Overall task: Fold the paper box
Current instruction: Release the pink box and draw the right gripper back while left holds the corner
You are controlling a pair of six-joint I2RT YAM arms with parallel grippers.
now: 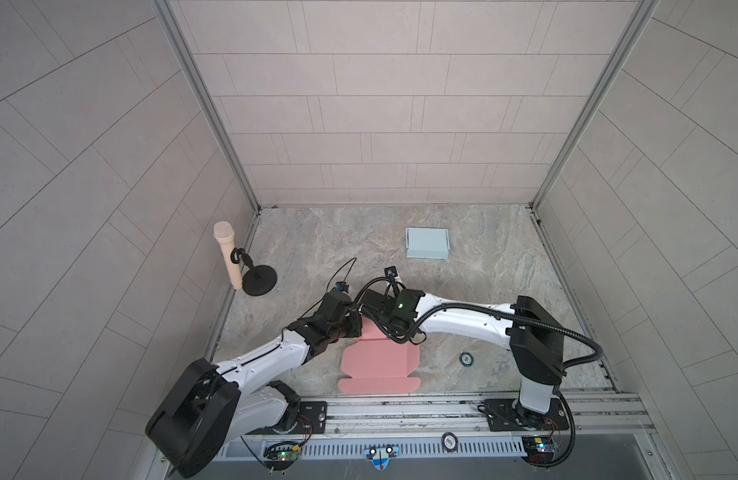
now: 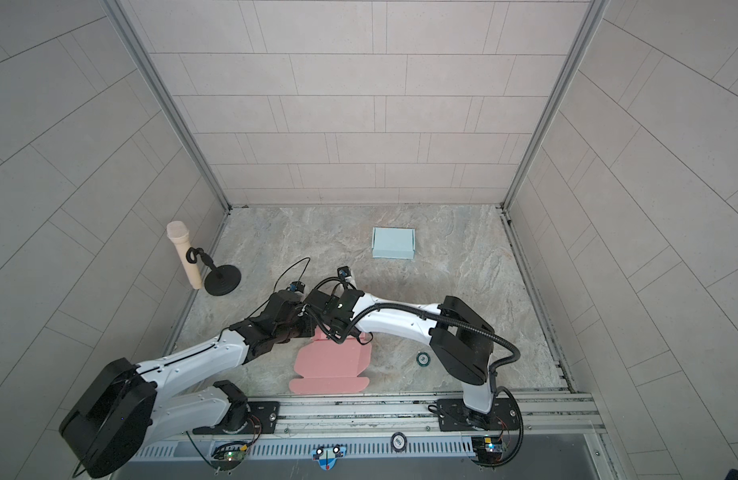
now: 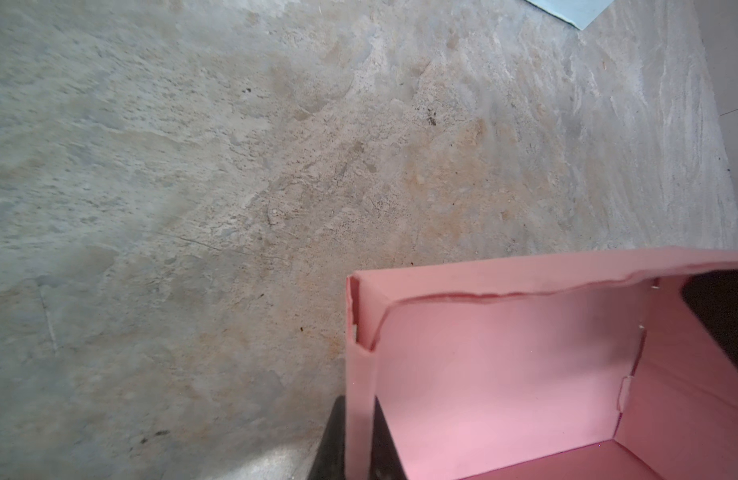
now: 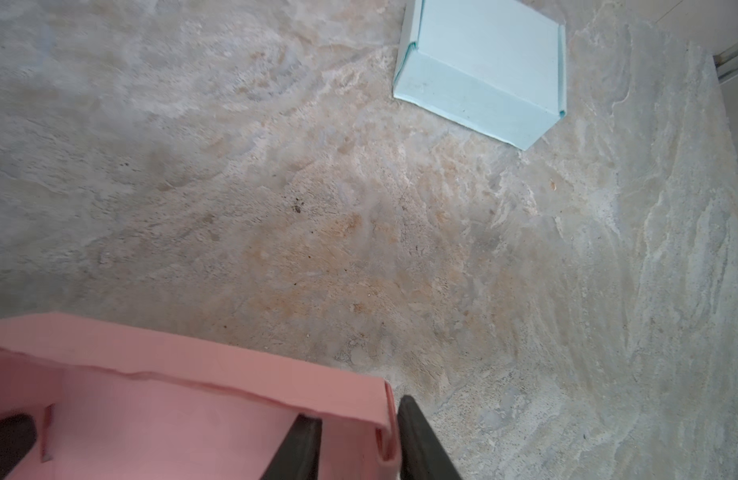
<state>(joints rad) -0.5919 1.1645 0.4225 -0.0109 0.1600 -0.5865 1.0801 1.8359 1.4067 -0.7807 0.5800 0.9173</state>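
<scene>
The pink paper box (image 1: pixel 375 361) (image 2: pixel 330 365) lies near the table's front edge. Its near flaps are flat and its far part is folded up into walls under both wrists. In the left wrist view my left gripper (image 3: pixel 359 415) is shut on the upright side wall of the pink box (image 3: pixel 504 374). In the right wrist view my right gripper (image 4: pixel 357 411) is open and straddles the opposite doubled wall of the pink box (image 4: pixel 193 395). Its inner finger stands apart from the wall, and its outer finger (image 4: pixel 417 436) is close beside it.
A folded light-blue box (image 1: pixel 427 243) (image 2: pixel 393 243) (image 4: pixel 483 70) sits farther back on the marble table. A beige microphone (image 1: pixel 228 257) on a black stand is at the left wall. A small round disc (image 1: pixel 466 358) lies right of the pink box. The arms' metal rail (image 1: pixel 400 411) runs along the front.
</scene>
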